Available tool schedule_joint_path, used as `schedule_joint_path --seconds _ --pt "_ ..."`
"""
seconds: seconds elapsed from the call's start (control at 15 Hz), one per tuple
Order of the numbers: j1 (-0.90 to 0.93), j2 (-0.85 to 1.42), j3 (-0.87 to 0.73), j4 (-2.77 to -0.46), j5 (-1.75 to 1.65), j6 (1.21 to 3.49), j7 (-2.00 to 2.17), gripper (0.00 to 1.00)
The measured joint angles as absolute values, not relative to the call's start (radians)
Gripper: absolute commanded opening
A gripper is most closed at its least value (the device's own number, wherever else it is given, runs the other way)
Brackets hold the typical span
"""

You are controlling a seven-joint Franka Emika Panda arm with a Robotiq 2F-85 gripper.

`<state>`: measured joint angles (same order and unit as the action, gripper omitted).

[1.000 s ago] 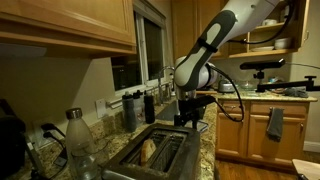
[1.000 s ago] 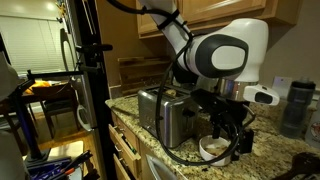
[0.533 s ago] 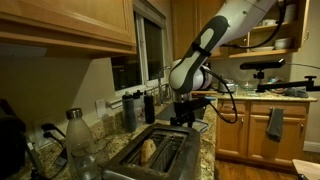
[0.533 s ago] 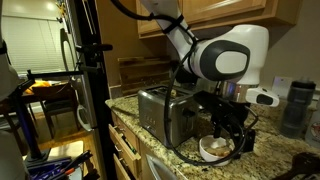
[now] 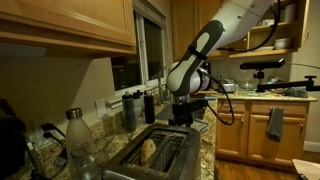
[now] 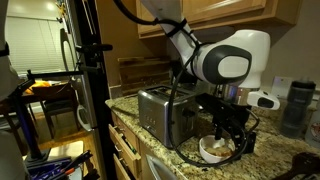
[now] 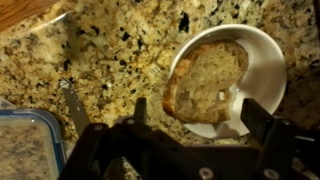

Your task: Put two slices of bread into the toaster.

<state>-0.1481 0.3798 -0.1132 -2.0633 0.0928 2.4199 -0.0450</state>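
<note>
The silver toaster (image 5: 160,158) stands at the near end of the granite counter and also shows in an exterior view (image 6: 163,112). One tan slice of bread (image 5: 148,150) stands in a toaster slot. Another slice of bread (image 7: 207,78) lies in a white bowl (image 7: 268,62) on the counter. The bowl also shows in an exterior view (image 6: 213,150) beside the toaster. My gripper (image 7: 197,115) is open and empty, hovering just above the bowl with its fingers either side of the slice. It shows in both exterior views (image 5: 186,113) (image 6: 230,135).
A clear plastic container (image 7: 25,145) sits on the speckled counter next to a metal utensil (image 7: 72,100). Bottles and jars (image 5: 135,108) line the wall by the window. A glass bottle (image 5: 78,140) stands close to the toaster. A dark tumbler (image 6: 298,105) stands at the far end.
The arm has shifted slightly sideways over the bowl. The gripper stays open. The slice in the toaster has not moved.
</note>
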Motion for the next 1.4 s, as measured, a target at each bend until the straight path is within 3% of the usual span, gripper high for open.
schedule_joint_path --seconds 0.2,0.53,0.8,1.0,1.4 --pt "-0.149 0.38 -0.113 -2.06 0.093 2.42 -0.045 0.47" --pt "-0.15 0.38 -0.114 -2.052 0.093 2.42 -0.045 0.36" --pt "-0.152 0.38 -0.114 -2.051 0.093 2.419 -0.045 0.36" --pt "-0.152 0.38 -0.114 -2.05 0.093 2.419 -0.045 0.11" --pt "-0.149 0.38 -0.118 -2.032 0.088 2.419 -0.008 0.1"
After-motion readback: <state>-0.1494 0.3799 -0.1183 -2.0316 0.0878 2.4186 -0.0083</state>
